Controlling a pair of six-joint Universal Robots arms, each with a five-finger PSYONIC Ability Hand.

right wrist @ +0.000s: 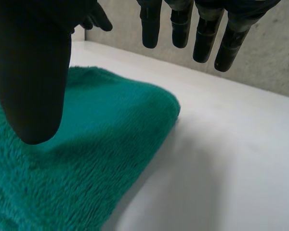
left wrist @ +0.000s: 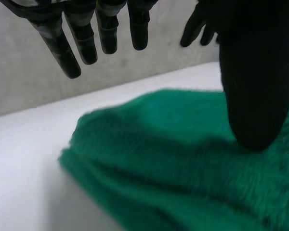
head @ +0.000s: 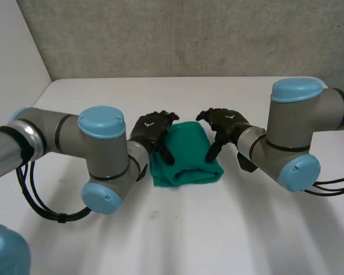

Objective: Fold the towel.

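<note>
A green towel (head: 186,156) lies folded into a thick small bundle on the white table (head: 178,235), between my two hands. My left hand (head: 152,130) is at the towel's left edge, open and holding nothing. In the left wrist view its fingers (left wrist: 70,45) hang over the table past the towel (left wrist: 183,163), and its thumb (left wrist: 253,82) comes down onto the cloth. My right hand (head: 225,127) is at the towel's right edge, also open. In the right wrist view its thumb (right wrist: 33,77) stands over the towel (right wrist: 86,159) and its fingers (right wrist: 207,33) are spread above bare table.
A grey wall (head: 178,34) rises behind the table's far edge, and a white wall stands to the left. Both arms' elbows (head: 106,166) reach in low on either side of the towel. White tabletop lies in front of the towel.
</note>
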